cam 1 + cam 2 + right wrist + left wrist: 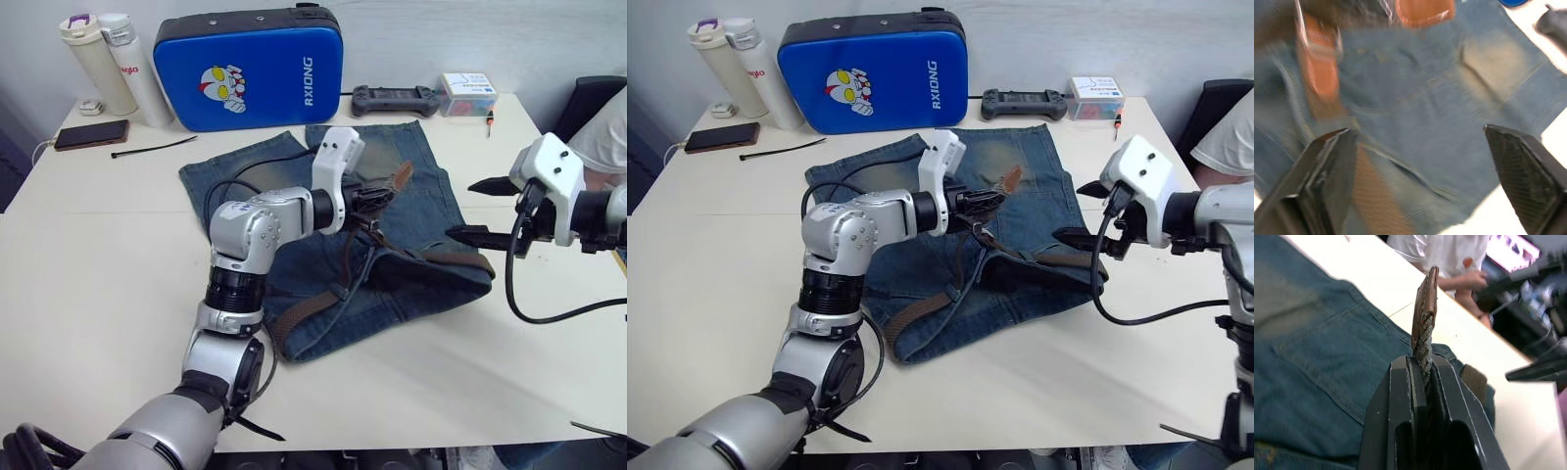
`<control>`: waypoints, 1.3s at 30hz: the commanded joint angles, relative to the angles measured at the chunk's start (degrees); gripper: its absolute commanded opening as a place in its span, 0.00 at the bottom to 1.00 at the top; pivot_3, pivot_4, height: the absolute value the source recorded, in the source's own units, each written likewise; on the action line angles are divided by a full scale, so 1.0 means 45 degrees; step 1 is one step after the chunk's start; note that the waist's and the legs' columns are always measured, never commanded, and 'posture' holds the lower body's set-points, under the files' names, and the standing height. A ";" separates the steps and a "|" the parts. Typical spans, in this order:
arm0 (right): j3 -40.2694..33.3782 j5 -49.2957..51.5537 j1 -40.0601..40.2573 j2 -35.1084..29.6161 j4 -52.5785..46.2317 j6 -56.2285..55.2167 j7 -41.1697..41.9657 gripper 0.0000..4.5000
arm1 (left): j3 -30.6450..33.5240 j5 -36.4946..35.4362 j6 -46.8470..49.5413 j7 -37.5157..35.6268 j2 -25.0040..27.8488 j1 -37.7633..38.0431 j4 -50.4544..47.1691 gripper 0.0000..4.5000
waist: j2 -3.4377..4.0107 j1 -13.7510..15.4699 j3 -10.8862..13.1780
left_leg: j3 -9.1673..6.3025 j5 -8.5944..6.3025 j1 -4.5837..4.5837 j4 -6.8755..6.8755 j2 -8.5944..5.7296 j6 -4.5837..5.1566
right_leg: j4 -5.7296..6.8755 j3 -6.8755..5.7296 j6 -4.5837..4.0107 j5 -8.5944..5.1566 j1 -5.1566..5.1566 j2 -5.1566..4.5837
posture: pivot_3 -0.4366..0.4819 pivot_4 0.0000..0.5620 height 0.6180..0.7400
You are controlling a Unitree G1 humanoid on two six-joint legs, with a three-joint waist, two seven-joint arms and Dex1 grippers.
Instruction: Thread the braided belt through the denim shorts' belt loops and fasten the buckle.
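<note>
The denim shorts (421, 166) lie crumpled in the middle of the white table (98, 284). The braided belt (304, 313) runs along the folded waistband near the front edge and shows again at the right side (460, 259). My left gripper (377, 201) hovers over the shorts, shut on the belt's woven end, whose tan leather tip (1425, 298) sticks out past the fingers. My right gripper (480, 210) is open just right of the shorts, with nothing between its fingers (1327, 161). The belt loops and the buckle are too unclear to pick out.
A blue case (250, 69) stands behind the shorts, with two bottles (98, 64) at the back left. A phone (90, 134) and a black cable tie (152, 149) lie left of the shorts. A controller (395, 98) and a small box (467, 93) sit at the back right. A person in white (602, 127) sits at the right edge.
</note>
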 commanded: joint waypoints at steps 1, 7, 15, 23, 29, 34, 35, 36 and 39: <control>-0.0173 0.1208 -0.0233 0.0732 -0.0043 0.1121 -0.0597 0.79 | 0.1303 -0.1040 0.0904 0.0944 -0.0880 -0.0059 -0.0802 0.00 | -0.0001 0.0029 0.0001 | 0.0000 0.0000 -0.0002 0.0000 -0.0001 -0.0001 | 0.0000 -0.0001 0.0000 0.0000 -0.0001 -0.0001 | 0.48 0.27 1.00; 0.0541 0.1842 -0.0721 0.2132 0.0924 0.1796 -0.1508 0.15 | 0.2302 -0.1678 0.1221 0.2222 -0.1783 -0.0069 -0.1016 0.00 | -0.0001 -0.0003 0.0001 | 0.0004 0.0001 -0.0001 0.0001 -0.0002 -0.0001 | -0.0002 -0.0001 0.0003 0.0001 -0.0002 0.0000 | 0.48 0.27 1.00; 0.1493 0.3174 -0.0075 0.3174 0.0097 0.2384 -0.1562 0.02 | 0.2307 -0.2307 0.1146 0.2922 -0.1836 0.0011 -0.1182 0.00 | -0.0001 0.0026 0.0001 | -0.0001 0.0001 -0.0006 -0.0003 -0.0003 -0.0004 | -0.0001 -0.0008 0.0003 0.0002 -0.0001 -0.0002 | 0.48 0.27 1.00; 0.4914 0.0113 0.1800 0.0908 0.0100 -0.1312 -0.0573 0.02 | 0.2030 -0.3185 0.2082 0.2701 -0.1322 -0.0085 -0.1286 0.00 | -0.0003 0.0020 0.0001 | 0.0002 -0.0001 -0.0003 -0.0001 -0.0008 -0.0004 | -0.0017 -0.0007 0.0008 0.0004 0.0003 -0.0002 | 0.48 0.27 1.00; 0.5667 -0.1370 0.1756 0.0120 0.0748 -0.3154 -0.0321 0.02 | 0.2505 -0.3623 0.3054 0.2740 -0.0674 0.0086 -0.1731 0.00 | -0.0003 -0.0021 0.0000 | 0.0010 0.0006 0.0024 0.0000 -0.0005 -0.0022 | -0.0020 0.0002 0.0008 0.0004 0.0009 0.0003 | 0.48 0.27 1.00; 0.4007 0.0275 0.1475 0.0094 0.0422 -0.2632 0.0216 0.02 | 0.3802 -0.3625 0.3659 0.3597 -0.1008 0.0873 -0.2467 0.00 | -0.0006 0.0018 0.0000 | 0.0004 0.0007 0.0024 0.0005 -0.0006 -0.0022 | -0.0022 0.0000 0.0008 0.0004 0.0012 -0.0001 | 0.48 0.27 1.00; 0.3662 0.0646 0.1416 0.0026 0.0322 -0.2399 0.0368 0.02 | 0.4032 -0.3550 0.3652 0.3814 -0.1091 0.1056 -0.2630 0.00 | -0.0012 0.0018 0.0003 | 0.0003 0.0006 0.0024 0.0006 -0.0006 -0.0022 | -0.0020 -0.0002 0.0008 0.0004 0.0011 -0.0002 | 0.48 0.27 1.00; 0.3279 0.1078 0.1346 -0.0048 0.0214 -0.2054 0.0507 0.02 | 0.4167 -0.3505 0.3643 0.3976 -0.1124 0.1253 -0.2808 0.00 | -0.0015 0.0014 0.0005 | 0.0001 0.0006 0.0021 0.0007 -0.0005 -0.0022 | -0.0021 -0.0003 0.0008 0.0004 0.0010 -0.0001 | 0.48 0.27 1.00; 0.2622 0.2081 0.1348 -0.0278 -0.0314 -0.1095 0.0766 0.02 | 0.4655 -0.3649 0.3771 0.4420 -0.1439 0.1443 -0.3157 0.00 | -0.0016 0.0025 0.0005 | 0.0001 0.0006 0.0017 0.0007 -0.0005 -0.0021 | -0.0024 -0.0004 0.0008 0.0004 0.0010 -0.0001 | 0.48 0.27 1.00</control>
